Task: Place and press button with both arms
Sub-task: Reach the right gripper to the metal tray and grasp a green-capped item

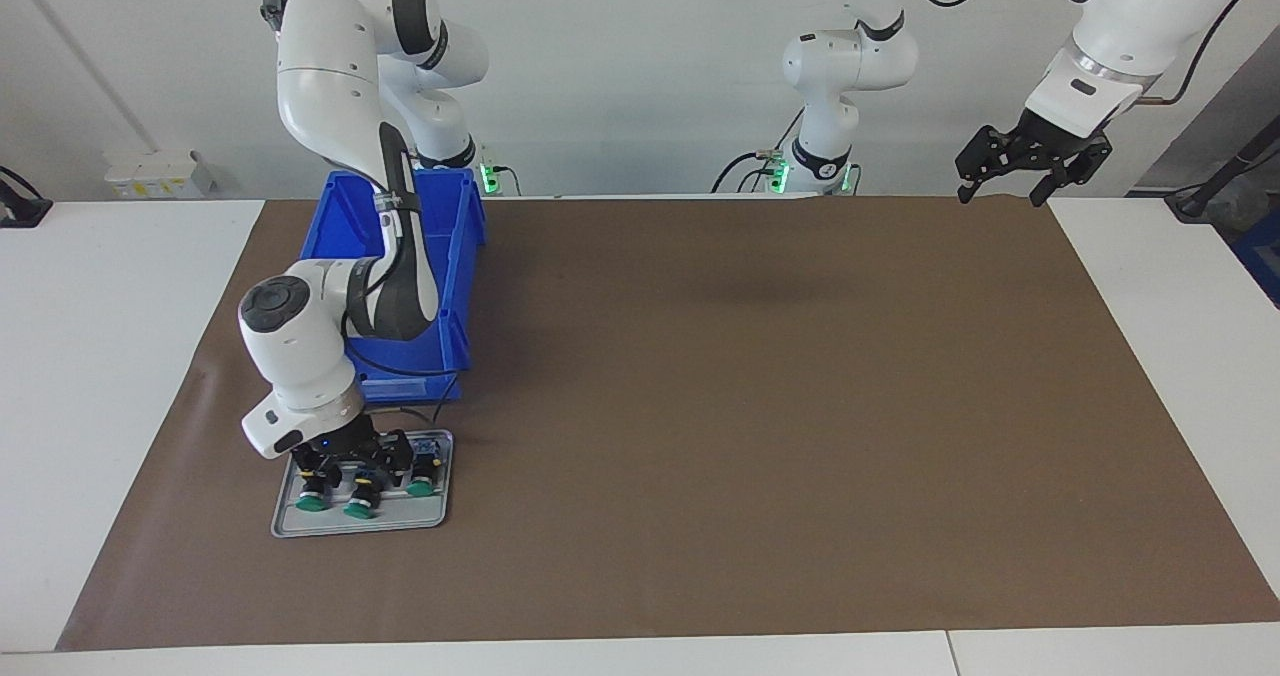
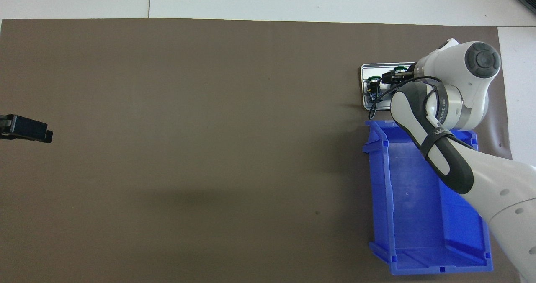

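Note:
Three green-capped buttons lie on their sides in a small metal tray (image 1: 290, 528) toward the right arm's end of the table. My right gripper (image 1: 360, 464) is down in the tray, open, with a finger on each side of the middle button (image 1: 357, 507). In the overhead view the right wrist hides most of the tray (image 2: 363, 71). There only the middle button's cap (image 2: 398, 69) and the button nearest the left arm's end (image 2: 374, 81) show. My left gripper (image 1: 1030, 161) waits open and empty, raised over the middle of its own end of the table, and shows in the overhead view (image 2: 27, 129).
A blue bin (image 1: 462, 256) stands just nearer to the robots than the tray, and the right arm reaches over it. It also shows in the overhead view (image 2: 418, 224). A brown mat (image 1: 760, 406) covers the table.

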`<state>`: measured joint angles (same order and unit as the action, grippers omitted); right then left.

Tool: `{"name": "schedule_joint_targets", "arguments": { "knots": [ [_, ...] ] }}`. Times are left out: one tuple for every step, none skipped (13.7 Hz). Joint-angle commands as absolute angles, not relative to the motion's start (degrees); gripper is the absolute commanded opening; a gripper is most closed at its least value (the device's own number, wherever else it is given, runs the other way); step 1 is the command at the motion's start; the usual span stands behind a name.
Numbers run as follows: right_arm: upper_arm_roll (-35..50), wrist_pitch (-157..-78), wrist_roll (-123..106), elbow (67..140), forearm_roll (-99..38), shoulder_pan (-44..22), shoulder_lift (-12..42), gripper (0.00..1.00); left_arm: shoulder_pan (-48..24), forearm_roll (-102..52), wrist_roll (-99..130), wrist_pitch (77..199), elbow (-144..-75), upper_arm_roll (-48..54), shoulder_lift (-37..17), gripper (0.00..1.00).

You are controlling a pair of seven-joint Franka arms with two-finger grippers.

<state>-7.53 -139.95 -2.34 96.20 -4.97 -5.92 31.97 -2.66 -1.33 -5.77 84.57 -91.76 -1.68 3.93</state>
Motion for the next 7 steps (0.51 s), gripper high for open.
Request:
{"name": "schedule_joint_targets", "arguments": {
  "knots": [
    [-7.38, -141.41, -4.66, 96.85, -6.59, -5.36, 32.34, 0.72, -2.90, -0.88, -5.80, 84.20, -92.46, -2.02, 4.66, 1.00],
    [-7.38, -141.94, -5.18, 97.03, -6.59, -5.45, 32.69, 0.54, -2.99, -0.88, -5.80, 84.20, -92.46, -2.02, 4.66, 1.00],
    [-7.38, -141.94, -5.71, 96.86, -6.59, -5.45, 32.70, 0.17, -2.99, -0.88, -5.80, 84.20, -92.46, -2.02, 4.66, 1.00],
    [-7.38, -141.94, -5.80, 96.86, -6.59, -5.36, 32.70, 0.00, -2.90, -0.88, -5.80, 84.20, -92.46, -2.02, 4.66, 1.00],
    [-7.38, -141.51, -5.28, 96.51, -6.59, -5.45, 32.61, 0.00, -2.90, -0.88, -5.80, 84.20, -92.46, -2.02, 4.66, 1.00],
    [-7.38, -140.72, -4.93, 95.89, -6.59, -5.54, 32.52, 0.00, -2.90, -0.88, -5.80, 84.20, -92.46, -2.02, 4.66, 1.00],
    [-7.56, -140.54, -3.01, 95.71, -6.59, -6.23, 32.17, 0.00, -2.90, -0.88, -5.80, 84.20, -92.46, -2.02, 4.66, 1.00]
  ]
}}
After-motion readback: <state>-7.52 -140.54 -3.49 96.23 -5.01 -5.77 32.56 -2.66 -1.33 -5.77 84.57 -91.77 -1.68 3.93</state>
